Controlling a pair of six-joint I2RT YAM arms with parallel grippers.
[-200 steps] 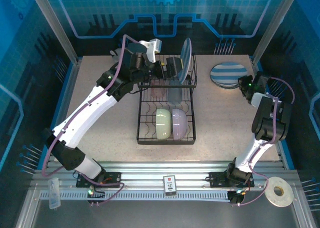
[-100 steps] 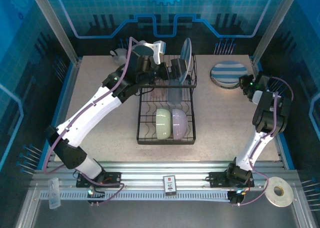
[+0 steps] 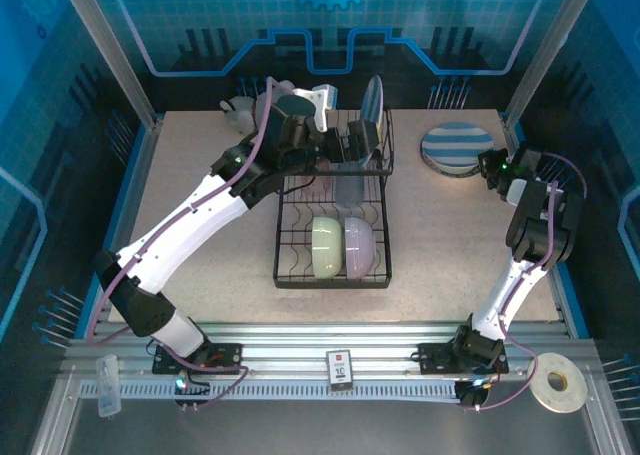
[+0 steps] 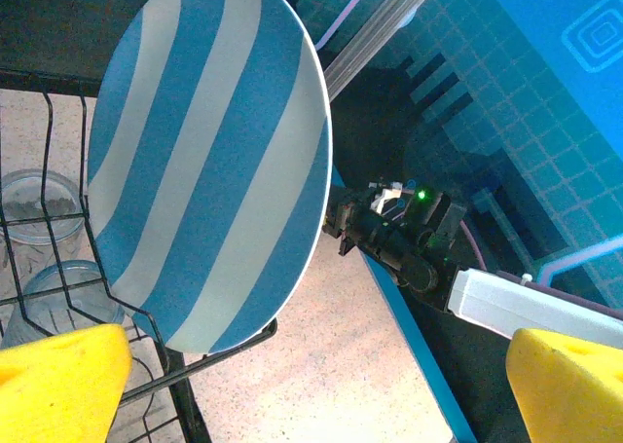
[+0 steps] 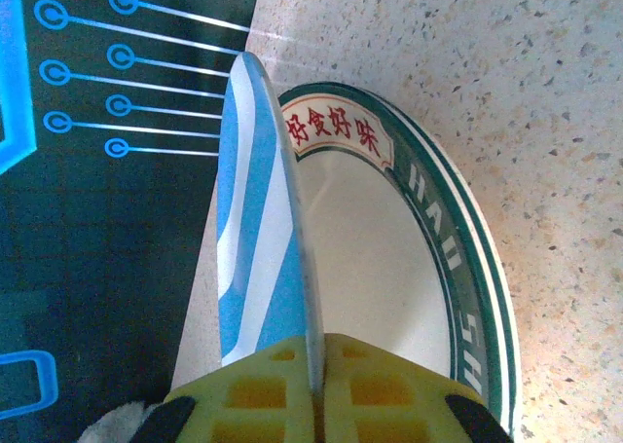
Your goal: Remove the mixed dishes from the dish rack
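Stretching over the dish rack (image 3: 333, 286), the left gripper (image 4: 311, 385) gapes at an upright blue-striped plate (image 4: 209, 161); right of the rack, the right gripper (image 5: 313, 389) pinches a second plate (image 5: 255, 229) by its rim.

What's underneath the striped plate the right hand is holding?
A white plate with a green rim and red characters lies on the table under the striped plate; its left part is covered.

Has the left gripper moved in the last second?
Yes. The left gripper has shifted slightly to the right over the far end of the dish rack, toward the upright striped plate, jaws open.
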